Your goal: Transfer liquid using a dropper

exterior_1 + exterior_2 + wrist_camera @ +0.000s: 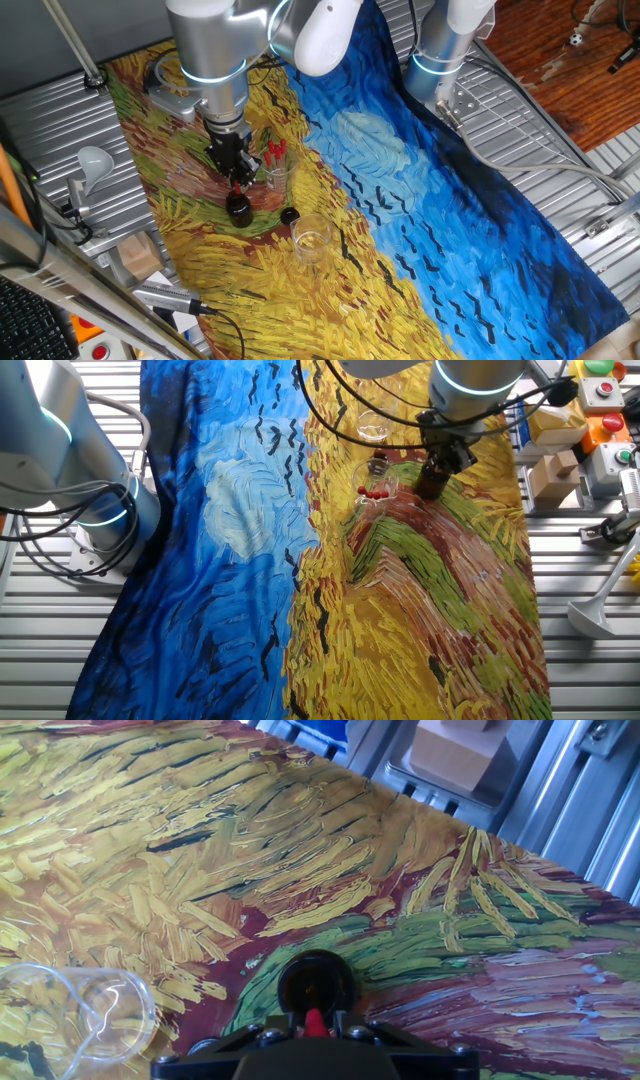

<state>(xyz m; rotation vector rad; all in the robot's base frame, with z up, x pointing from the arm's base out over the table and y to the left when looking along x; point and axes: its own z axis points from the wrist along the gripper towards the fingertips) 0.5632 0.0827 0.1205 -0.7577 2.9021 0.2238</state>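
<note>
Here, scene: a table draped in a painted cloth (420,190) of yellow and blue strokes.
Gripper: the gripper (236,181) hung directly above the dark bottle (238,207), its fingers closed on the dropper (314,1022).
Dropper: its red bulb showed between the fingers, tip pointing into the bottle's open mouth.
Spare droppers: the red-bulbed spares (374,491) stood in a clear glass (276,172) just beside the bottle.
Cap: the black cap (290,214) lay near the bottle.
Empty glass: a second clear glass (311,238) stood beyond the cap.
</note>
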